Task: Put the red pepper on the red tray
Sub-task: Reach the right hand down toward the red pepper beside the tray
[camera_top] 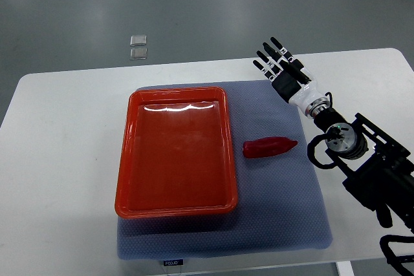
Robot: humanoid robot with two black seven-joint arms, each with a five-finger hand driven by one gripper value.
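A white tabletop (65, 159) with rounded corners fills most of the view, its far edge running across the upper part and its near edge cut off at the bottom. A blue-grey mat (284, 211) covers the middle of it, reaching from near the far edge almost to the near edge. On the left half of the mat sits the red tray (126, 159), a shallow rectangle with a raised rim, its long sides running from far to near; nothing lies in it. The right arm (362, 159), black with a white wrist section, comes in over the tabletop's right edge and angles toward the far edge. Its right hand (281, 66) hovers near the mat's far right corner, fingers (274, 44) spread and straight, holding nothing. The red pepper (268, 147) lies on its side on the mat, just to the right of the tray's right rim but not touching it, its narrow tip pointing toward the right edge of the tabletop. It is well apart from the hand.
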